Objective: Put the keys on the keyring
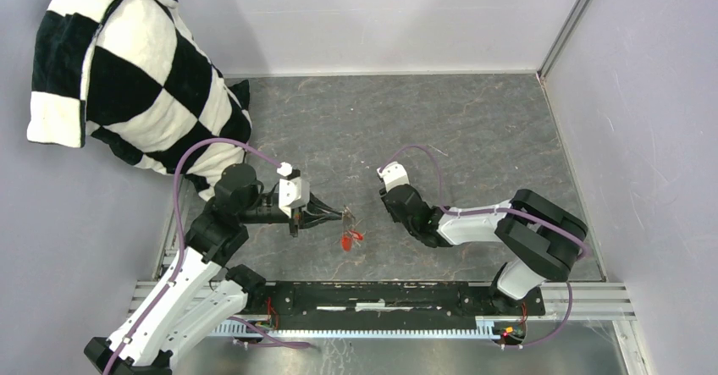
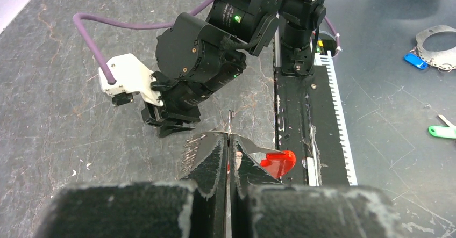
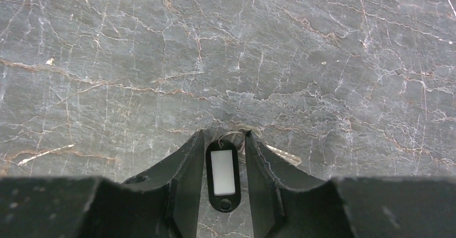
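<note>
On grey marbled bench (image 1: 440,121), right hand (image 3: 224,137) sits narrow astride black-headed silvery key (image 3: 223,174), grip uncertain; left hand (image 2: 229,138) clamps thin silvery keyring (image 2: 230,121); off-centre pinch could flick key away

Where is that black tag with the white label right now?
In the right wrist view, the black tag lies on the grey table, low in the middle, between the two fingers of the right gripper, with a silvery key blade beside it.

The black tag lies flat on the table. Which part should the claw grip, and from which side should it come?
Grip the black tag across its two long edges, at mid-length, coming from above. It lies flat and is narrow, so the right claw spans it; its ring and silvery blade crowd the far end.
</note>
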`<state>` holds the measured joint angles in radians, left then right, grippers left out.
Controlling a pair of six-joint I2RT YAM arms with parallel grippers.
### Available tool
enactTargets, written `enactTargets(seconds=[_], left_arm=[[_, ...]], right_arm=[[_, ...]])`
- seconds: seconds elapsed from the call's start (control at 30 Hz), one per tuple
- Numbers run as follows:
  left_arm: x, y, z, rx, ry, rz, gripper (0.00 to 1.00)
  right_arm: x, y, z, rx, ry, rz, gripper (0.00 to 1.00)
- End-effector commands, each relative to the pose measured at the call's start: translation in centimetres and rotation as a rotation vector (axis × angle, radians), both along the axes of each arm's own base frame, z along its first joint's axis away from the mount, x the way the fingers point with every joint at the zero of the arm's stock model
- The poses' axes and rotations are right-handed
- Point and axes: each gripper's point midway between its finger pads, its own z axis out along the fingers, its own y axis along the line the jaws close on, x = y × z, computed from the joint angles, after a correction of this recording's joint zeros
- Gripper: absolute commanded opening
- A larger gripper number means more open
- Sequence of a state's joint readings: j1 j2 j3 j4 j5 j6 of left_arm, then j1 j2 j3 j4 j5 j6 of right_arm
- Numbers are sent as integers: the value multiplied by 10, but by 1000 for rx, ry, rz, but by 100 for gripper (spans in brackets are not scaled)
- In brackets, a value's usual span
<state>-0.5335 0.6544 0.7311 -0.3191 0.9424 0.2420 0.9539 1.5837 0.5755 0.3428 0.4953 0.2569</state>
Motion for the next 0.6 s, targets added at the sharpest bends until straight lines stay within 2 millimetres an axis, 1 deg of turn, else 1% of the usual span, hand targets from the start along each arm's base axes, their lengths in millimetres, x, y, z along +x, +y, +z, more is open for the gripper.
enactTargets(seconds=[0.0, 0.1, 0.2, 0.27, 0.37, 0.5, 0.57], left_arm=[[-1, -1, 10, -32, -4, 3, 2], [-1, -1, 11, -35, -10, 5, 2], [-2, -1, 11, -37, -6, 6, 2], [-2, -1, 12, -41, -6, 5, 2], [-2, -1, 13, -42, -7, 6, 2], [-2, 0, 12, -43, -3, 16, 2], [-2, 0, 12, -44, -2, 19, 2]], right_arm=[[14, 14, 15, 34, -54, -15, 39], [14, 13, 12, 27, -49, -16, 36], [13, 9, 10, 23, -50, -29, 31], [13, 7, 11, 24, -56, -37, 25], [13, 4, 11, 23, -67, -39, 13], [14, 3, 22, 41, -97, -26, 1], [11, 4, 28, 55, -114, -3, 0]])
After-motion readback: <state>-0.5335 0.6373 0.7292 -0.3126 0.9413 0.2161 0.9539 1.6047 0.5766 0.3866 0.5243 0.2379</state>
